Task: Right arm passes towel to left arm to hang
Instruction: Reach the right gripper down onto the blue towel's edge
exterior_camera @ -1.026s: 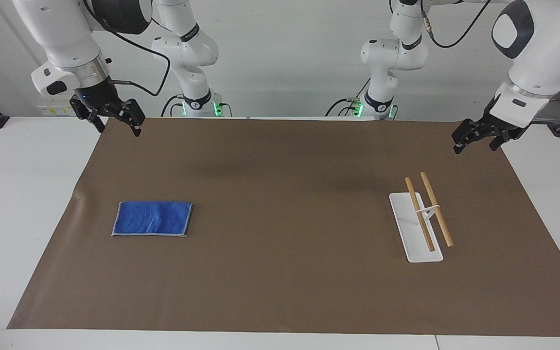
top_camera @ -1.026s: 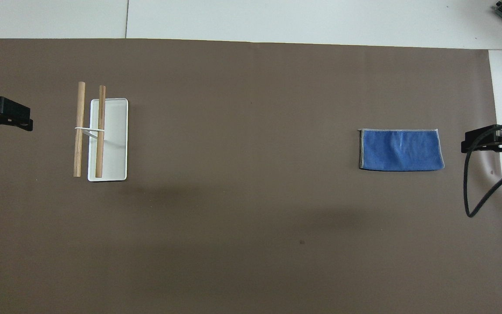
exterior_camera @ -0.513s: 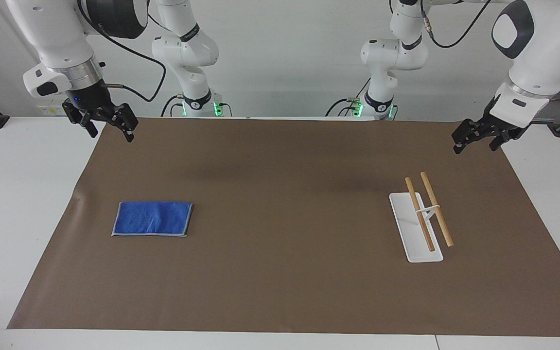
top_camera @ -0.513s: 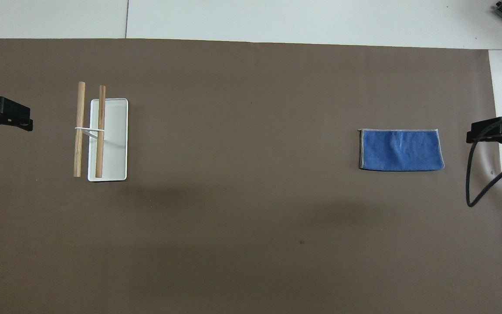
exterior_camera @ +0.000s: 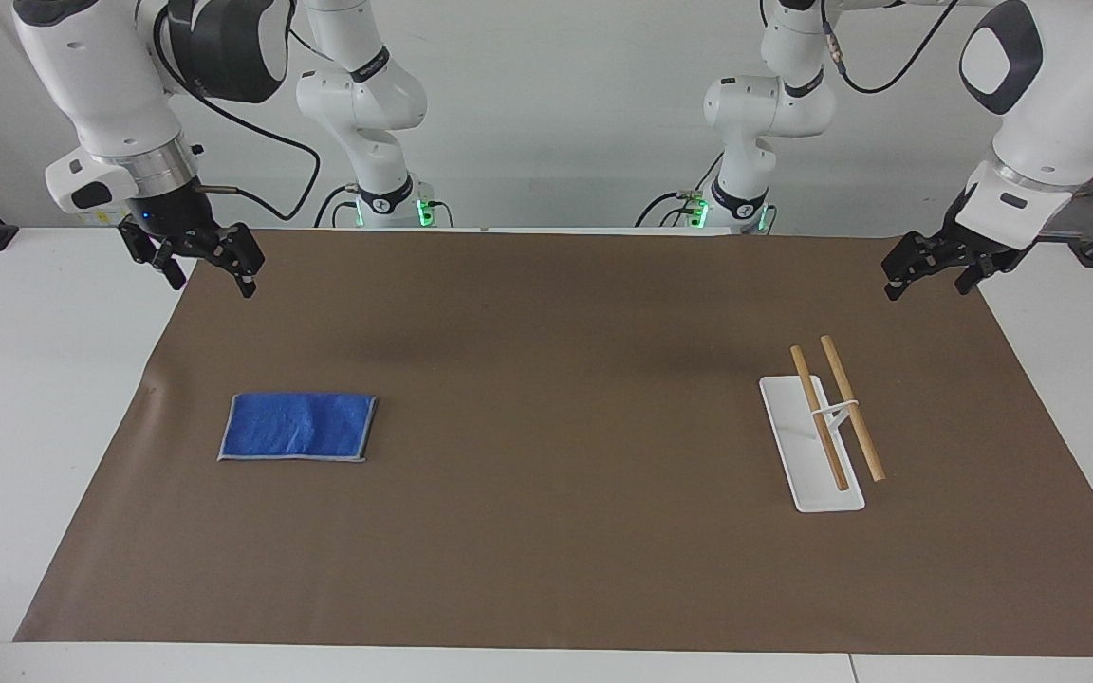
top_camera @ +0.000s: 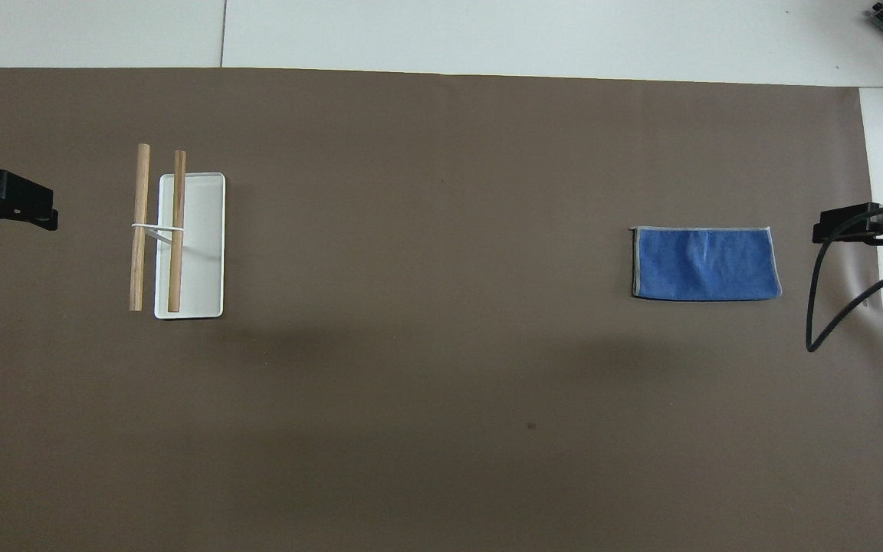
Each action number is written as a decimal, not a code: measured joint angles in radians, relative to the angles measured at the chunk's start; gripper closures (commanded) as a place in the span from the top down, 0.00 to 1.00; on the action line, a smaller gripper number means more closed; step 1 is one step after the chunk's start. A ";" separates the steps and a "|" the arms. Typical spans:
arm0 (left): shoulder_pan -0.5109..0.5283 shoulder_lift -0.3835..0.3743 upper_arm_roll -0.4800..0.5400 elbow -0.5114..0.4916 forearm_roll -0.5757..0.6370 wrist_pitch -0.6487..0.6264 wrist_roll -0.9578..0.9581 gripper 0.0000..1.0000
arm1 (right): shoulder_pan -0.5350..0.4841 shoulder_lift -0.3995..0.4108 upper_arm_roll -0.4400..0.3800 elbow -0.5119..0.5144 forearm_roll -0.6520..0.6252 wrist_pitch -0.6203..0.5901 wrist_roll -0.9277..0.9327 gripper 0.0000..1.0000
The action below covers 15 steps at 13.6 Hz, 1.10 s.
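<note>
Grippers hung nearest the robots, each over an end edge of the brown mat [exterior_camera: 546, 569]: the right gripper [exterior_camera: 206, 272] and the left gripper [exterior_camera: 926, 275], both with jaws spread wide and holding nothing. Farther out, the towel [exterior_camera: 298, 427] lay flat toward the right arm's end, long axis running along the table's length. The rack [exterior_camera: 817, 441] stood well apart toward the left arm's end, with bare mat between.

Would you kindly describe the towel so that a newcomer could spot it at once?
Start from the brown mat covering the table. Toward the right arm's end lies the towel, flat and alone. It is the only bright blue thing, a folded rectangle with pale grey edging.
</note>
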 measured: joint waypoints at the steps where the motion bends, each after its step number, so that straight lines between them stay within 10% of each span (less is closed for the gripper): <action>1: 0.000 0.000 0.000 0.000 0.000 0.000 0.000 1.00 | 0.000 0.002 0.000 -0.030 0.000 0.036 0.000 1.00; 15: 0.000 0.000 0.000 0.000 0.000 -0.001 0.000 1.00 | -0.059 0.196 -0.001 -0.277 0.000 0.491 -0.037 1.00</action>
